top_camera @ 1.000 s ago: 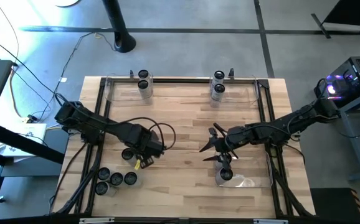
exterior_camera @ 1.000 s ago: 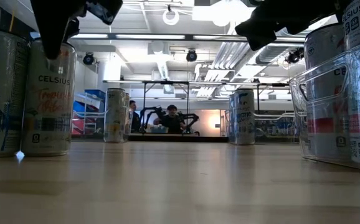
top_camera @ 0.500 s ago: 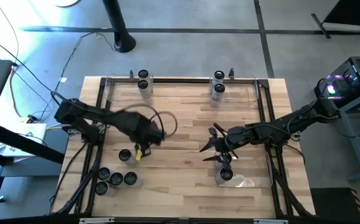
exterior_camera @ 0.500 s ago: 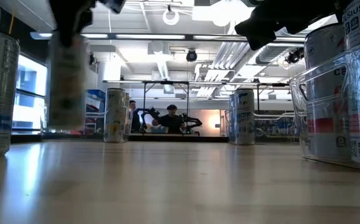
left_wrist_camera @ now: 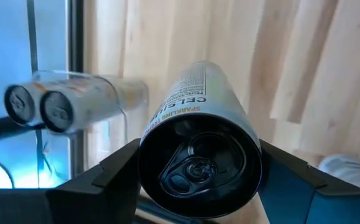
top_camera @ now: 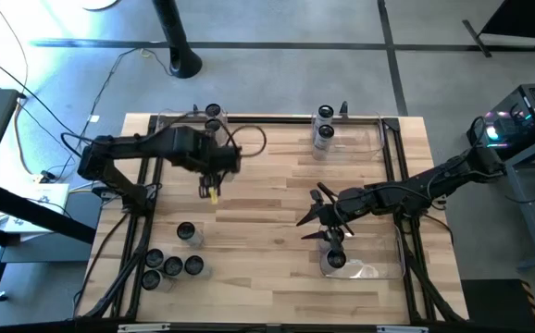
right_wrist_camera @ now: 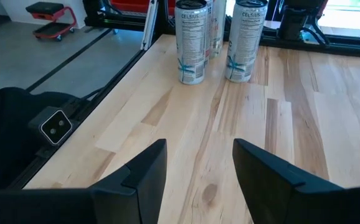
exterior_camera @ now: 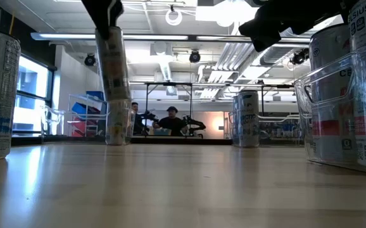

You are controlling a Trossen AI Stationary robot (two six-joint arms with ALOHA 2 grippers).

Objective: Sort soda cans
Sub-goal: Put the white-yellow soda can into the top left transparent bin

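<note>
My left gripper (top_camera: 215,168) hangs over the far left part of the table, shut on a soda can (exterior_camera: 111,63) whose dark top (left_wrist_camera: 198,165) faces the wrist camera. Just beyond it, a clear far-left bin (top_camera: 170,137) holds two cans (top_camera: 214,118) standing on their bases. Several more cans (top_camera: 170,264) stand in a cluster at the table's near left. My right gripper (top_camera: 326,224) is open and holds nothing; it hovers above the table's near right, beside a clear bin (top_camera: 374,270) with two cans (top_camera: 334,261) in it. My left gripper pinches the can between its two fingers (left_wrist_camera: 108,177), one on each side of the can's wall just below the top rim (left_wrist_camera: 149,134). The fingers come from above, pointing down. The can hangs nearly upright below them, lifted clear of the table.
A second clear bin (top_camera: 365,139) at the far right holds two cans (top_camera: 323,125). Black rails (top_camera: 392,162) run along the table's left and right sides. Bare wood lies across the table's middle (top_camera: 267,199). People sit in the room beyond the table.
My left gripper has risen from the near-left cluster with one can in its hold and carried it toward the table's far edge, close to the far-left bin. The can went from standing on the table to hanging clear of it.
</note>
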